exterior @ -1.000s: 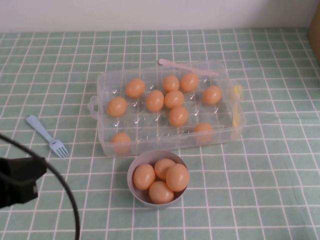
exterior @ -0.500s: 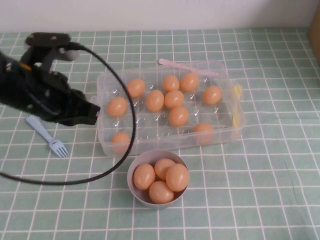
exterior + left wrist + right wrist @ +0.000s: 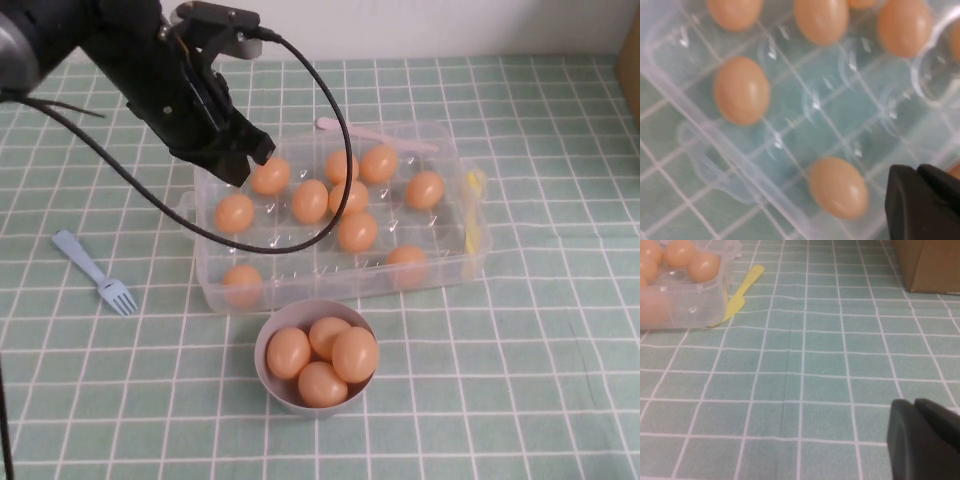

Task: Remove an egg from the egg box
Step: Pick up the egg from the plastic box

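Observation:
The clear egg box (image 3: 330,285) stands mid-table and holds several orange-tan eggs, one at its back left (image 3: 270,176). My left gripper (image 3: 248,152) hangs over the box's back left corner, just beside that egg, its fingers closed together and empty. In the left wrist view the box floor (image 3: 805,125) fills the picture, and an egg (image 3: 839,187) lies next to the gripper (image 3: 917,172). My right gripper (image 3: 920,412) is shut and empty low over the tablecloth, right of the box (image 3: 680,295). It is out of the high view.
A grey bowl (image 3: 268,340) with several eggs stands just in front of the box. A blue fork (image 3: 95,272) lies to the left. A yellow utensil (image 3: 472,215) and a pink one lie by the box. A brown box (image 3: 930,265) stands at the far right.
My left arm has swung up from the front left, past the fork, to the box's back left corner. The eggs, box and bowl have not moved.

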`<action>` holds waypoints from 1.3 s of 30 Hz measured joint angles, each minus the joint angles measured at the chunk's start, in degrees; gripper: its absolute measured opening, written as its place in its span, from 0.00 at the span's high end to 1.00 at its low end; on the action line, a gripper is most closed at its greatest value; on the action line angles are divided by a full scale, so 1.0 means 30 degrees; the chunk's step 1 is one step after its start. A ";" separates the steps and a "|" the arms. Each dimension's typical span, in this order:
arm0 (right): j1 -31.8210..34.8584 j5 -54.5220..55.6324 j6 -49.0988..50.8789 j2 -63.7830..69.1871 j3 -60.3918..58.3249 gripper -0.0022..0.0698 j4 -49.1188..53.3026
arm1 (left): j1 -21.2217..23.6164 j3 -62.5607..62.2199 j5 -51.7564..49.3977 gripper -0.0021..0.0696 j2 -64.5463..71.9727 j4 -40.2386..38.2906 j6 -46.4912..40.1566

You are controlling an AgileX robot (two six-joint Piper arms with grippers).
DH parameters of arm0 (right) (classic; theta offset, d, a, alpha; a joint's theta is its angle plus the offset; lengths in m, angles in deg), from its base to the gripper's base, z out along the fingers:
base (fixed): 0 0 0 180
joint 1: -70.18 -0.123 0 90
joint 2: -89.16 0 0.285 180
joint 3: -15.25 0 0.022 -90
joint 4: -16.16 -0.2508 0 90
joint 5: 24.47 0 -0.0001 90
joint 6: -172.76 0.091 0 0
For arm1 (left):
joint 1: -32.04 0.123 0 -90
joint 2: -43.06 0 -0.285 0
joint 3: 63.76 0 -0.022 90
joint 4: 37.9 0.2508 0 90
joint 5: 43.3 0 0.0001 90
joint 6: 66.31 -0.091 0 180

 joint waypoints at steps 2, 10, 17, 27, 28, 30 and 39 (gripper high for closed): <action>0.0000 0.0000 0.0000 0.0000 0.0000 0.99 0.0000 | -0.0135 -0.0939 -0.0044 0.98 0.0845 0.0817 0.0081; 0.0000 0.0000 0.0000 0.0000 0.0000 0.99 0.0000 | -0.0518 -0.1620 -0.0119 0.98 0.2730 0.2168 0.0087; 0.0000 0.0000 0.0000 0.0000 0.0000 0.99 -0.0039 | -0.0559 -0.1694 -0.0133 0.97 0.3281 0.2373 -0.1651; 0.0000 0.0000 0.0000 0.0000 0.0000 0.99 -0.0418 | -0.0559 -0.1780 0.0816 0.32 0.3838 0.2740 -0.2458; 0.0000 0.0000 0.0000 0.0000 0.0000 0.99 -0.0418 | -0.0559 -0.1780 0.1030 0.27 0.3923 0.2782 -0.2458; 0.0000 0.0000 0.0000 0.0000 0.0000 0.99 -0.0418 | -0.0559 -0.1780 0.1588 0.21 0.4062 0.2817 -0.2458; 0.0000 0.0000 0.0000 0.0000 0.0000 0.99 -0.0418 | -0.0567 -0.1780 0.2618 0.19 0.4976 0.3978 -0.2424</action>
